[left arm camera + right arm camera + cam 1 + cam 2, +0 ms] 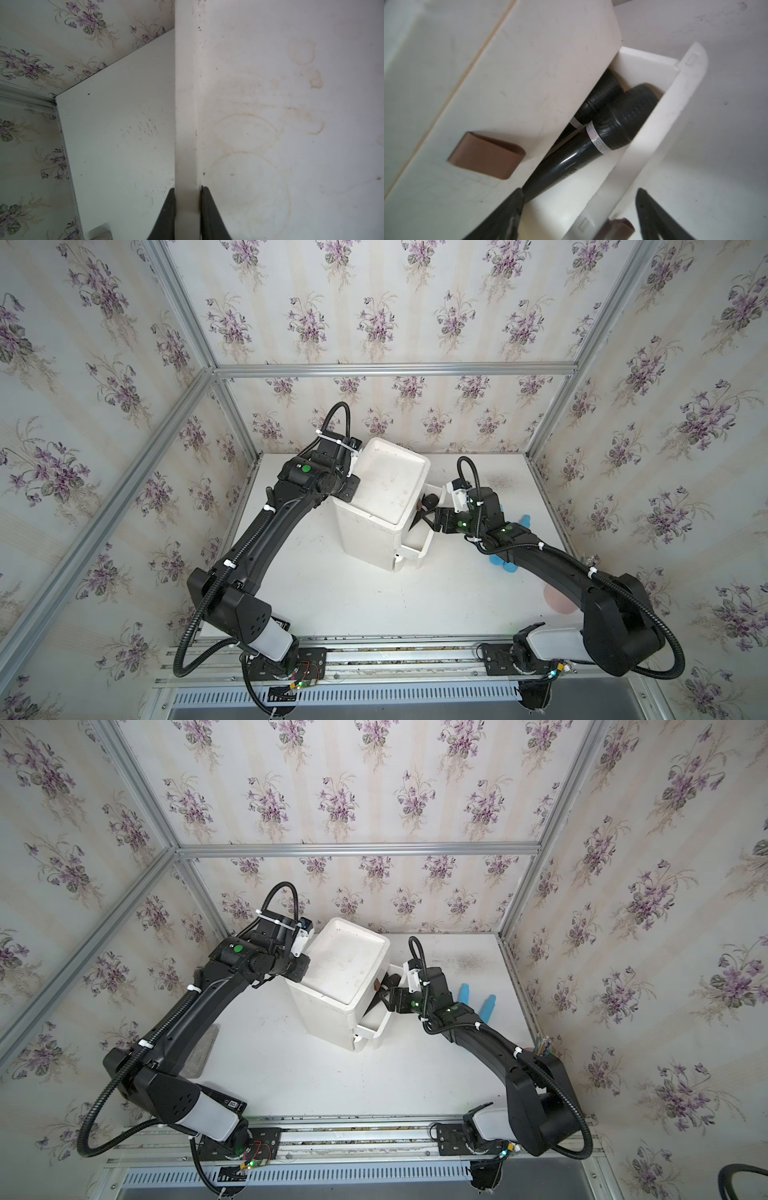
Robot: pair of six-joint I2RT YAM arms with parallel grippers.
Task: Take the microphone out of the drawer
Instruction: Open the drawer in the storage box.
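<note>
Clenching our left jaws on the top rim of the white drawer cabinet [185, 124], we have our right jaws spread at the open drawer [654, 135], where the black microphone [571, 160] lies beside a second microphone [600, 93].

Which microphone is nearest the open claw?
The front microphone: its handle tip reaches a finger of the right gripper. The other microphone lies behind it, half hidden.

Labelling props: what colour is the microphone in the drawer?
Black microphone, pale band; best in right wrist view.
</note>
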